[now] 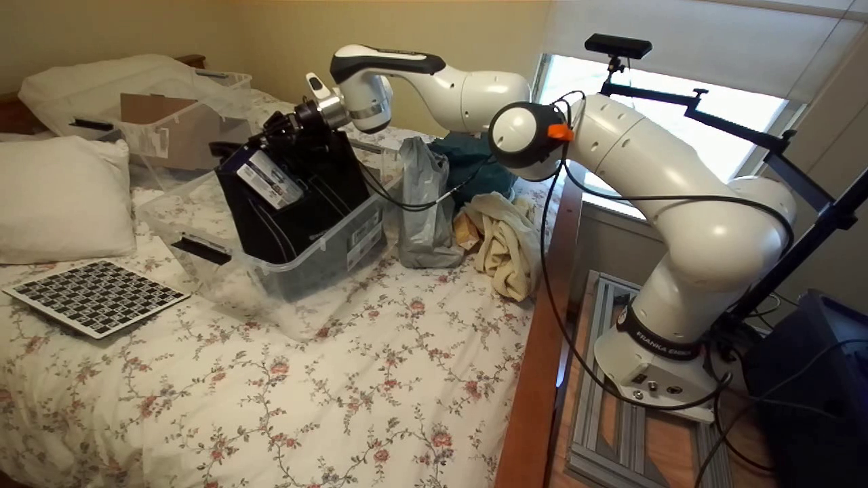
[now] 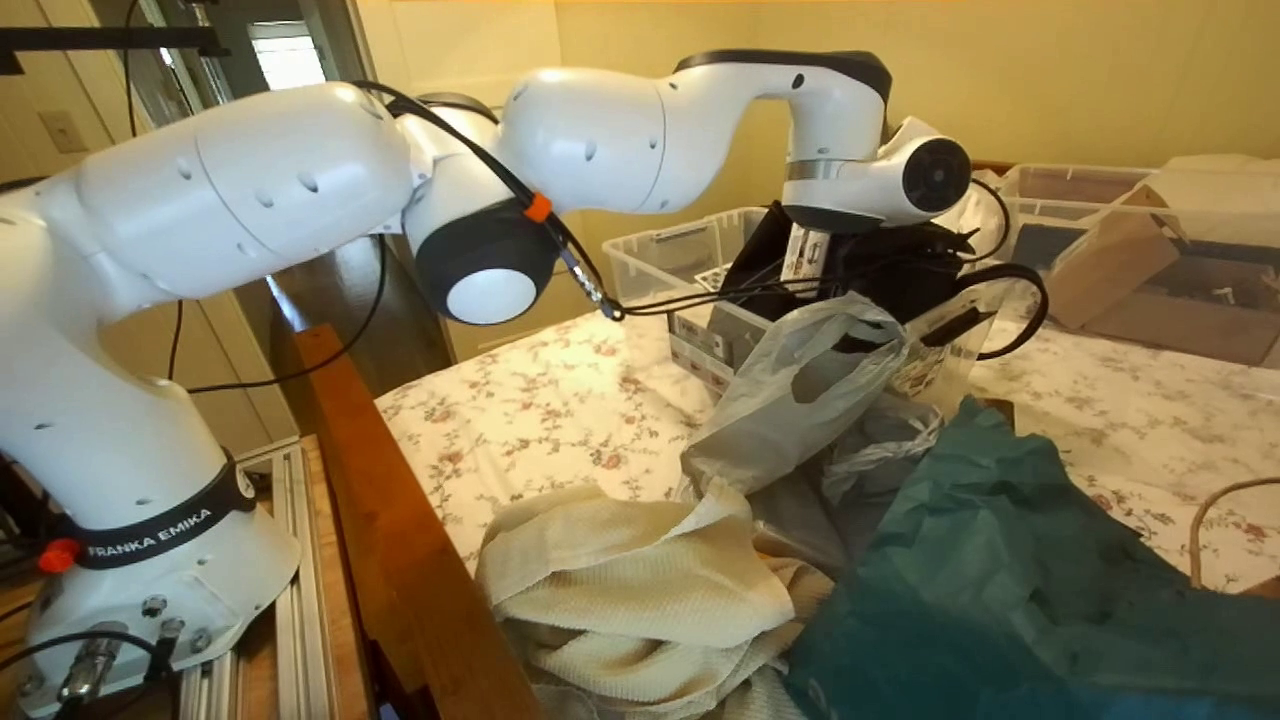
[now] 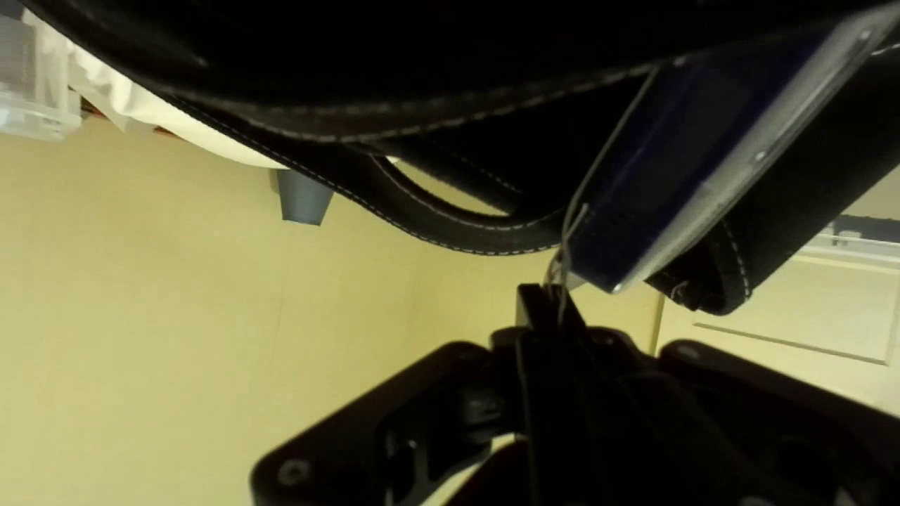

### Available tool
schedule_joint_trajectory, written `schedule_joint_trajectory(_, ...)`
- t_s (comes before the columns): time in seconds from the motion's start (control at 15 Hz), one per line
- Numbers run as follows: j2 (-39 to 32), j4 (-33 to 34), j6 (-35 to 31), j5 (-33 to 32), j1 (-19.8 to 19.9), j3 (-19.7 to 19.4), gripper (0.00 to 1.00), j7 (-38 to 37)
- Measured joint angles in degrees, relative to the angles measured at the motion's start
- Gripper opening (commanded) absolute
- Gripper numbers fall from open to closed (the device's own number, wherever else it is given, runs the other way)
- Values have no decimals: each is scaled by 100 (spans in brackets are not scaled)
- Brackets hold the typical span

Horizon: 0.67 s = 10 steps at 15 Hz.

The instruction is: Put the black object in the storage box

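The black bag is seen tilted within the storage box, its low end by the corner turned to the camera in an exterior view; its lower part is shown greyed through the wall, its top well above the rim. By the gripper, its fingers drawn together, a thin cord beside the bag appears to be pinched. The step in hand is judged to be the settling of the bag. It is best let down slowly, the tilt taken out by a slight shift away from that corner so that the rim is not caught. The fingers should be parted only once the weight is borne by the box's floor; sooner, the bag could be tipped onto an edge.

The cord is revealed only in the wrist view. In an exterior view, what looks like a loop handle seems hung out past the rim, and part of the box is hidden by a grey plastic bag. Whether the floor is touched by the base cannot be told.
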State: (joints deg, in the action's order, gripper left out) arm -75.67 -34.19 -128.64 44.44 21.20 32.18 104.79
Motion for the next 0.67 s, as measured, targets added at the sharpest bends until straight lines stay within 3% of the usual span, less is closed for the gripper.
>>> schedule_joint_trajectory(0.47,216,-150,-1308,-19,-401,-744,0,-1535)
schedule_joint_trajectory(0.53,277,-223,-1445,-19,-446,-851,26,-1773)
schedule_joint_trajectory(0.67,392,-366,-1557,-14,-477,-954,33,-2085)
